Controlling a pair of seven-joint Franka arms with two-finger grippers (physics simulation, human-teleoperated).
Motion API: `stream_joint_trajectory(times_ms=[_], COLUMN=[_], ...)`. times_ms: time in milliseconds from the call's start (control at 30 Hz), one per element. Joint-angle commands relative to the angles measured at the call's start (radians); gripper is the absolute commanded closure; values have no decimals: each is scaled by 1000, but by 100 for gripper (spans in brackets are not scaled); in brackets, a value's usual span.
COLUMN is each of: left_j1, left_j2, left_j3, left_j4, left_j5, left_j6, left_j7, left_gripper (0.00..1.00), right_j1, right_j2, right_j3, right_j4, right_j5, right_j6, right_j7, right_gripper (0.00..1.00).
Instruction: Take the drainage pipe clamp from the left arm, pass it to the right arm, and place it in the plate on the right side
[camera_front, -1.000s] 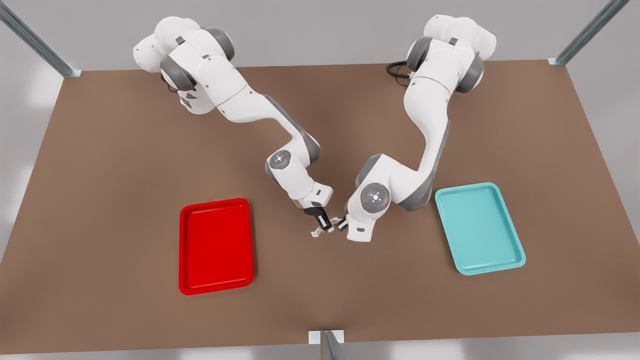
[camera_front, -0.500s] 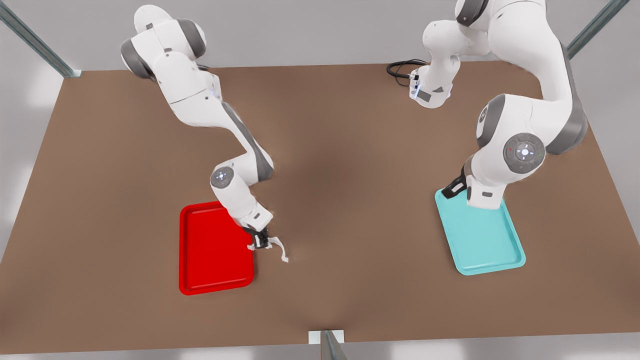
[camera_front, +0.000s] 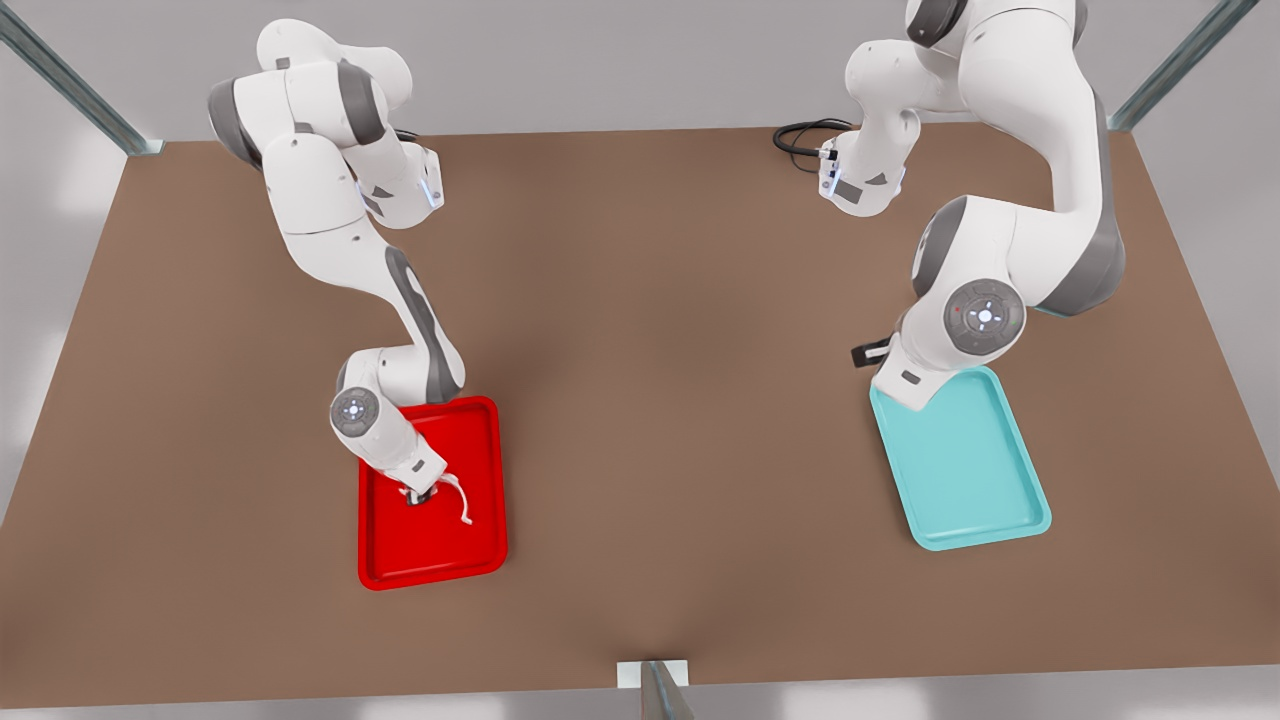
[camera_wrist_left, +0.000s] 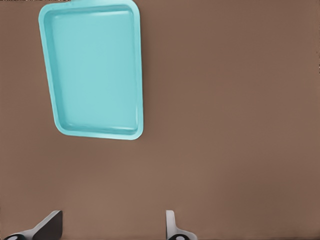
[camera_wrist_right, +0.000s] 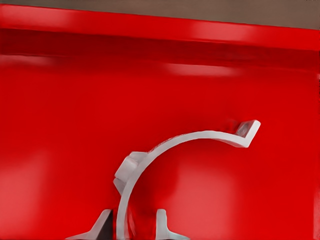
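Drainage pipe clamp (camera_wrist_right: 165, 150) over red plate (camera_front: 400, 560), pinched at one end by right gripper (camera_front: 420, 496), arcing away toward front view's right. Left gripper (camera_wrist_left: 107, 227) spread wide near teal tray (camera_wrist_left: 92, 70).

Glossy red plastic-looking plate (camera_wrist_right: 60, 100); smooth matt white clamp (camera_wrist_right: 200, 137); matt brown desk (camera_front: 680, 300); satin teal tray (camera_wrist_left: 92, 70).
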Motion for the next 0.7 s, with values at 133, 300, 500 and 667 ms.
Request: stream_joint_trajectory(times_ms=[133,300,500,667], left_j1=[0,2,0,2], left_j2=[-3,-3,-3,-3], left_j3=[0,0,0,1], left_j4=[0,0,2,5], left_j5=[1,1,2,4], left_j6=[-6,-14,-32,-35], left_j7=[285,286,286,286], left_gripper=[0,0,0,0], right_j1=[-3,12,-61,-296], right_j2=[-46,-227,-290,-576], right_j3=[2,-54,-123,91], right_j4=[28,407,717,350], right_j5=[2,-231,-177,-159], right_j6=[-77,-1012,-1470,-1275], right_j7=[-165,842,1706,1786], right_gripper=[0,0,0,0])
